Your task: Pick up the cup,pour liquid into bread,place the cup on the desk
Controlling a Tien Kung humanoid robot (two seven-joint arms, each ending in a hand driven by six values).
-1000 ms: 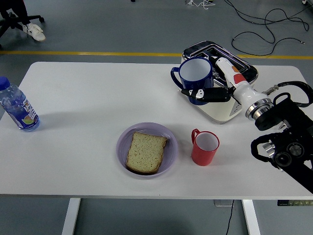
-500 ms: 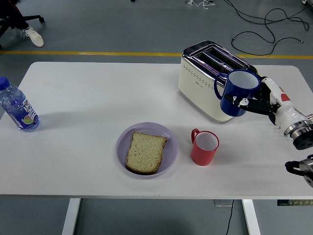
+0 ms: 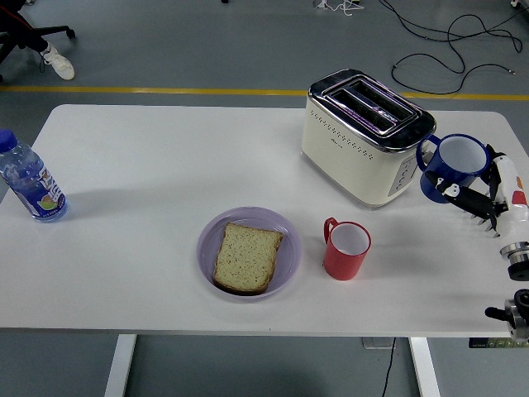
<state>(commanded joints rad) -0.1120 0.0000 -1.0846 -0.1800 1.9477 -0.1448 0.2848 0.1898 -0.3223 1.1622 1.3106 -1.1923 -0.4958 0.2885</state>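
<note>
A blue cup (image 3: 455,165) with a white inside stands upright just right of the toaster, low over the table or on it; I cannot tell which. My right hand (image 3: 468,192) comes in from the right edge with its fingers (image 3: 459,195) curled round the cup's lower side. A slice of bread (image 3: 245,257) lies on a purple plate (image 3: 286,234) near the table's front middle, well left of the hand. My left arm does not show.
A cream and chrome toaster (image 3: 361,137) stands at the back right, close beside the blue cup. A red cup (image 3: 346,250) sits right of the plate. A water bottle (image 3: 30,180) stands at the far left edge. Cables lie on the floor behind.
My right hand has carried the blue cup from in front of the toaster to the right and down, to the toaster's right side. The arm has drawn back toward the right edge.
</note>
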